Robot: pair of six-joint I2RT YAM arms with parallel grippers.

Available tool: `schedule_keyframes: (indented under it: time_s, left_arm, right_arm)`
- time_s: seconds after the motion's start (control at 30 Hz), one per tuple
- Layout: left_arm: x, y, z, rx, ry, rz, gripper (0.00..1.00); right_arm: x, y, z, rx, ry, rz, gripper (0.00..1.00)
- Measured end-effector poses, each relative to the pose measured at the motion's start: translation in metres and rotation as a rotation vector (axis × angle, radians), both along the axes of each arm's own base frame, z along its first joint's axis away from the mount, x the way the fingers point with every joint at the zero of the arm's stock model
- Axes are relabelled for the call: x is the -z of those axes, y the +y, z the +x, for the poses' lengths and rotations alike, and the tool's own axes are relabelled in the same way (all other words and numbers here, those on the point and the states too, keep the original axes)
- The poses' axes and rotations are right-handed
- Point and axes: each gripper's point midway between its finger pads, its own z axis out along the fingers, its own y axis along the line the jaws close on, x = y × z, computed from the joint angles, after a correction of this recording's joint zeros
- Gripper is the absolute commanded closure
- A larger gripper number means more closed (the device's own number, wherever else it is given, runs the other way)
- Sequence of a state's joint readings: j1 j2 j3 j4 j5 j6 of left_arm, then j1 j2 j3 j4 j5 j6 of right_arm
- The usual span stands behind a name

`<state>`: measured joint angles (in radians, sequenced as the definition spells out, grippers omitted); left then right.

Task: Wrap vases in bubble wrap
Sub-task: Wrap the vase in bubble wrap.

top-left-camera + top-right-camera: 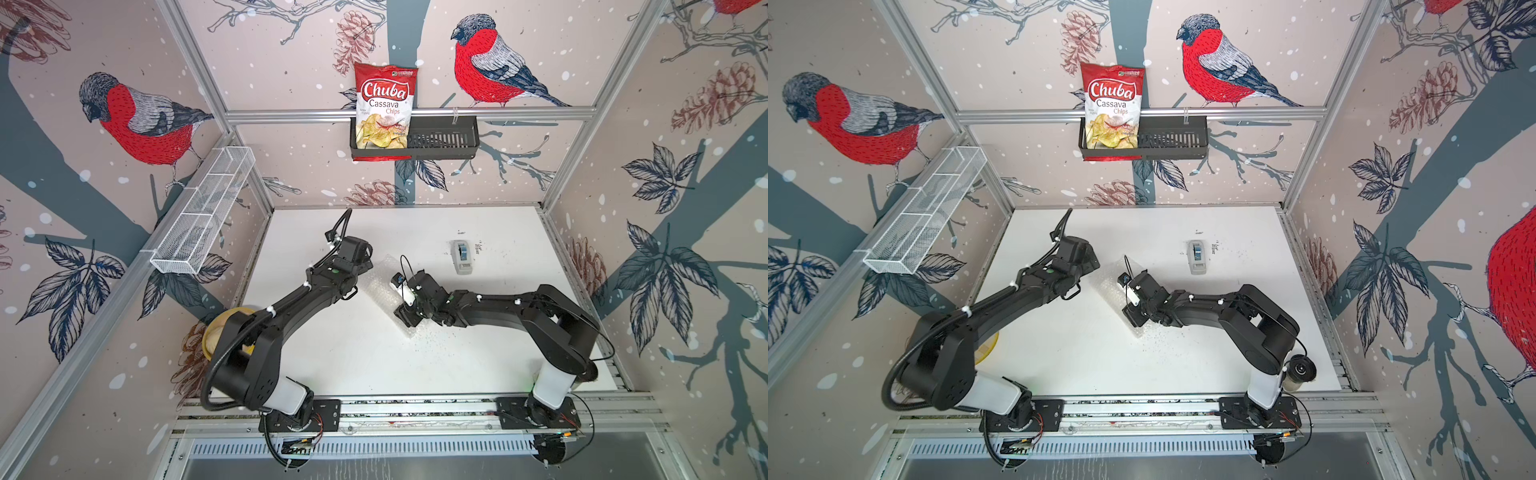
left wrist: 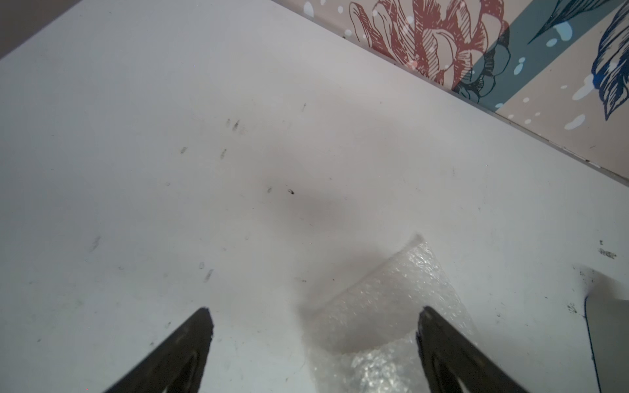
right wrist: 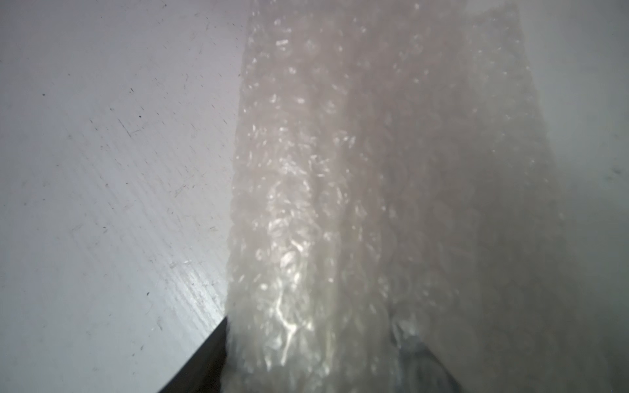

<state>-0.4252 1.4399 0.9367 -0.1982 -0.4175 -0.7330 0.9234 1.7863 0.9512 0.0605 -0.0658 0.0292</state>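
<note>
White table [image 1: 353, 357]: one bubble wrap [image 3: 306, 170] bundle; left pincer [image 2: 315, 310] wide, right pincer [image 3: 316, 328] around it.

Walls: around you, pinkish wallpaper [image 1: 291, 62] with red-breasted birds, pinecones and branches.
Frame: aluminium rails [image 1: 498, 111] edge your enclosure.
Shelves: a white mesh shelf [image 1: 203, 212] on your left wall; the black basket [image 1: 444, 139] at the back holds a chip bag [image 1: 384, 108].
Table: your white tabletop [image 1: 353, 353] is scuffed and speckled.

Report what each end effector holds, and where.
Left end effector: open, nothing. Right end effector: jaws flank one end of the bubble wrap; grip cannot be told.
</note>
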Motion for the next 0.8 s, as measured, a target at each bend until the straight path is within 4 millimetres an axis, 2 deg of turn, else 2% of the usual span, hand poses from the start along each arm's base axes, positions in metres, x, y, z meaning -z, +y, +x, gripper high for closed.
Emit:
schedule_keyframes:
  time_s: [0.1,0.23,0.33,0.57,0.67,0.8]
  left_arm:
    - [0.002,0.012,-0.019,0.002,-0.003,-0.03,0.07]
    - [0.019,0.006,-0.044,0.095,0.003,-0.085,0.06]
    - [0.034,0.0,-0.055,0.137,0.02,-0.116,0.06]
    - [0.04,-0.023,-0.036,0.208,0.034,-0.136,0.06]
    - [0.046,-0.037,-0.024,0.245,0.059,-0.118,0.06]
    - [0.053,-0.044,-0.005,0.233,0.106,-0.09,0.06]
  right_arm:
    - [-0.003,0.002,0.001,0.01,0.029,0.026,0.17]
    - [-0.014,0.006,0.003,0.011,0.011,0.037,0.12]
    - [-0.021,0.004,0.005,0.024,-0.011,0.032,0.11]
    - [-0.033,-0.006,0.01,0.077,-0.083,-0.016,0.01]
    - [-0.047,-0.01,0.012,0.108,-0.141,-0.029,0.01]
    - [-0.067,-0.002,0.001,0.093,-0.234,-0.04,0.01]
